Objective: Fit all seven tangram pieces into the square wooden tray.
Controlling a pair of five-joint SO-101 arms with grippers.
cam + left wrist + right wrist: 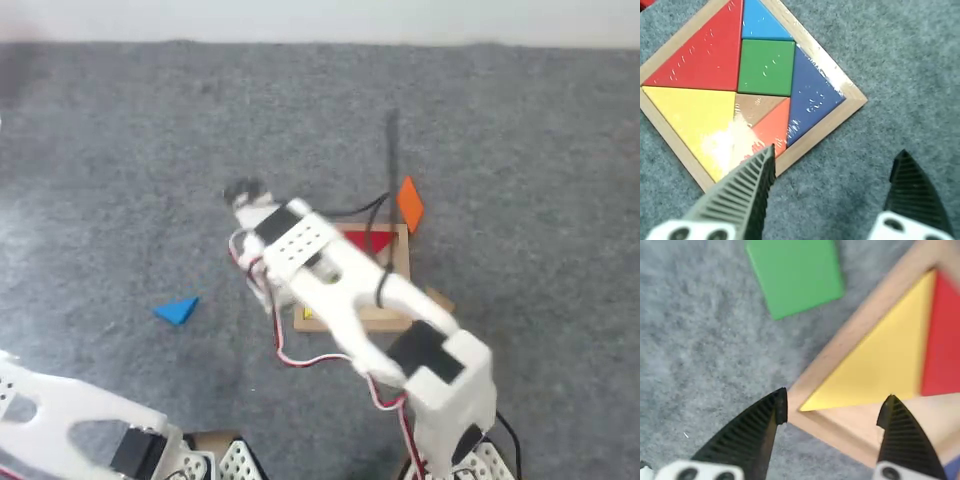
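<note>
1. The left pincer (836, 150), spread and empty, looks down on a second tray (820, 131), which has one corner pointing toward it. In this view the tray is full, with a small triangular piece (759, 106) of bare wood.
2. A blue triangle (177, 311) lies alone on the desk (120, 150), well left of the tray and nearer the left arm (70, 420), with open room all round.
3. The right pincer (836, 394), spread and empty, hangs at the tray's corner by the yellow triangle (880, 365). The green square (796, 275) lies flat just outside the rim, ahead of the pincer, askew to the rim and free on every side. The right arm (340, 280) looks best placed for it.
4. The two wrist views show two different trays.
5. An orange piece (410, 203) rests at the tray's far right corner.
</note>
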